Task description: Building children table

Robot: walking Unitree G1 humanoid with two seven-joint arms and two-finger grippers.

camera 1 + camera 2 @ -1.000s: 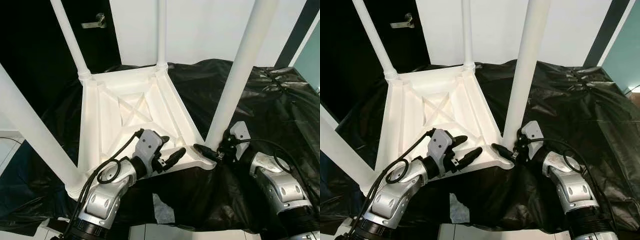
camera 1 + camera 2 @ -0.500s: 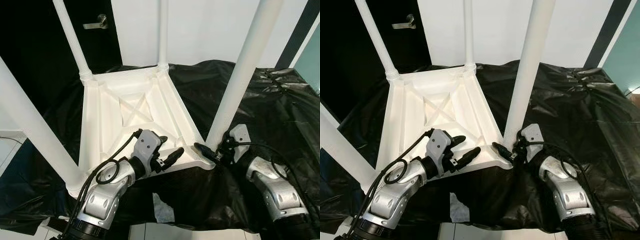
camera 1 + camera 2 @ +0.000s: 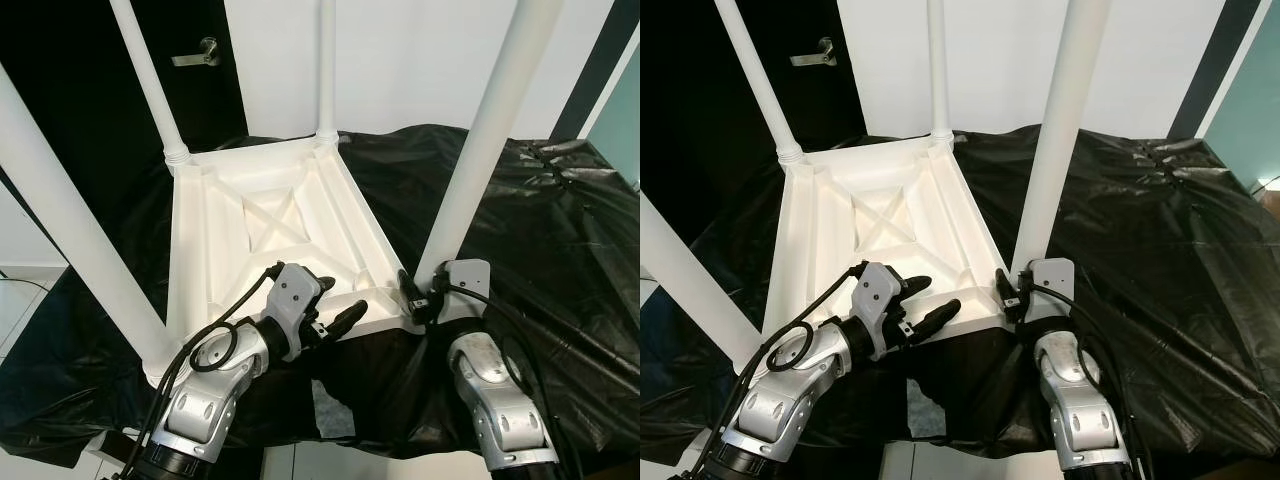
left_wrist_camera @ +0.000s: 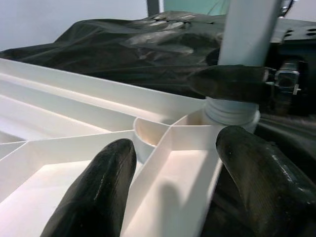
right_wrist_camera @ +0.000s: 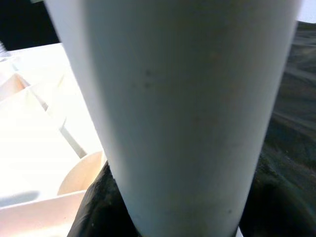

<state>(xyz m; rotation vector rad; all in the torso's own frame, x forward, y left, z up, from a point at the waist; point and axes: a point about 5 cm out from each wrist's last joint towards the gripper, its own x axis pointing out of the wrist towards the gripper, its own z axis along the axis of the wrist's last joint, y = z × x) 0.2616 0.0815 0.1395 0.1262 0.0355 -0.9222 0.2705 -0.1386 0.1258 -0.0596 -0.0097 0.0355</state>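
The white children's table [image 3: 270, 215] lies upside down on a black sheet, its legs pointing up. My left gripper [image 3: 940, 293] is on the near rim [image 4: 168, 187]: one finger [image 4: 94, 197] sits inside the frame, the other outside, open astride that rim. My right gripper [image 3: 425, 290] is at the foot of the near right leg [image 3: 480, 140], its fingers round the leg just above the threaded collar [image 4: 232, 106]. In the right wrist view the leg [image 5: 182, 98] stands close up, with a dark finger on each side of it.
Black plastic sheet [image 3: 560, 230] covers the raised surface under the table; a tear [image 3: 330, 415] shows near my arms. Three other legs rise at near left [image 3: 70, 230], far left [image 3: 150, 80] and far right [image 3: 325, 60]. A dark door with a handle [image 3: 200, 55] is behind.
My right arm has swung in from the right to the front of the near right leg, and its gripper now wraps the leg's foot. The left gripper stays on the rim.
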